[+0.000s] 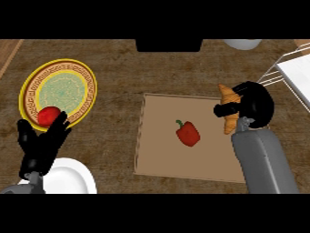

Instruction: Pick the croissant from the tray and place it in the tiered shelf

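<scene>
The golden-brown croissant (229, 103) is held in my right hand (252, 105), whose fingers curl round it above the right edge of the flat brown tray (158, 150). Its upper tip sticks out above the hand. The white wire tiered shelf (305, 75) stands at the far right, a short way from the hand. A red bell pepper (188, 133) lies in the middle of the tray. My left hand (42, 142) rests open at the lower left, fingers up.
A yellow patterned plate (63, 91) holding a red round fruit (47, 115) sits at the left. A white plate (68, 178) lies at the lower left edge. A white bowl (243, 43) and a dark object (170, 44) stand at the back.
</scene>
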Controlling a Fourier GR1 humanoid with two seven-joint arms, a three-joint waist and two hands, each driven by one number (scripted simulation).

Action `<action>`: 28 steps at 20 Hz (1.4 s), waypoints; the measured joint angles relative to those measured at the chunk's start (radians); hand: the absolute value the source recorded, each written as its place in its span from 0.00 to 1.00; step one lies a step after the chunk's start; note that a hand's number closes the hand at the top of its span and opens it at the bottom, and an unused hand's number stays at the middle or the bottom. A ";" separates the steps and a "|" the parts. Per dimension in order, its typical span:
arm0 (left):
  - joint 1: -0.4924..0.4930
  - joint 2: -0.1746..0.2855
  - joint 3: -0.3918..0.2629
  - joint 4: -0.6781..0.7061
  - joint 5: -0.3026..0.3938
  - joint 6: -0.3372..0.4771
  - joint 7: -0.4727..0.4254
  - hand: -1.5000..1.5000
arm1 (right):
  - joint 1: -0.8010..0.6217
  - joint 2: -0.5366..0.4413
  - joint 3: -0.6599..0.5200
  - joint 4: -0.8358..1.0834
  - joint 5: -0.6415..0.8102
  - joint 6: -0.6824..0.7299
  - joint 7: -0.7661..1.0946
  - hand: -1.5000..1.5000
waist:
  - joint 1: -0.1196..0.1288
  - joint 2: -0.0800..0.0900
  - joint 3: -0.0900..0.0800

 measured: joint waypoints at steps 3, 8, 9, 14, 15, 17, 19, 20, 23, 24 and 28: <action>-0.007 0.003 0.002 -0.001 0.002 -0.002 0.010 0.50 | -0.109 0.000 -0.015 -0.011 0.129 -0.025 0.104 1.00 | 0.008 -0.001 -0.001; -0.011 0.001 0.003 0.002 -0.005 0.005 0.011 0.50 | -0.257 -0.007 -0.034 -0.062 0.343 0.013 0.196 1.00 | 0.004 -0.006 -0.001; -0.006 0.000 0.002 -0.002 -0.007 0.007 0.012 0.50 | -0.280 -0.007 -0.041 -0.079 0.377 0.030 0.211 1.00 | 0.002 -0.008 -0.001; 0.005 -0.005 0.000 -0.016 -0.004 0.005 0.019 0.50 | -0.409 -0.019 -0.093 -0.149 0.501 0.136 0.248 1.00 | -0.003 -0.010 -0.001; 0.008 -0.009 -0.005 -0.026 -0.009 0.013 0.027 0.50 | -0.425 -0.024 -0.107 -0.165 0.517 0.157 0.246 1.00 | -0.004 -0.011 -0.001; 0.011 -0.008 -0.001 -0.022 -0.004 0.007 0.022 0.50 | -0.471 -0.034 -0.136 -0.186 0.547 0.202 0.245 1.00 | -0.005 -0.010 0.000; 0.003 -0.005 0.008 -0.021 0.000 0.007 0.028 0.50 | -0.516 -0.050 -0.172 -0.208 0.569 0.244 0.235 1.00 | -0.007 -0.010 0.000; 0.003 -0.006 0.009 -0.014 -0.003 0.009 0.023 0.50 | -0.538 -0.060 -0.193 -0.216 0.576 0.261 0.228 1.00 | -0.008 -0.009 0.000; -0.011 -0.006 0.015 -0.009 0.001 0.009 0.030 0.50 | -0.584 -0.100 -0.257 -0.243 0.586 0.313 0.200 1.00 | -0.009 -0.008 0.000; -0.006 -0.009 0.007 -0.026 -0.005 0.015 0.042 0.50 | -0.594 -0.121 -0.283 -0.237 0.587 0.323 0.188 1.00 | -0.006 -0.008 0.000; -0.010 -0.001 0.019 -0.006 0.001 -0.004 0.027 0.50 | -0.635 -0.190 -0.357 -0.253 0.587 0.381 0.149 1.00 | -0.007 -0.006 0.001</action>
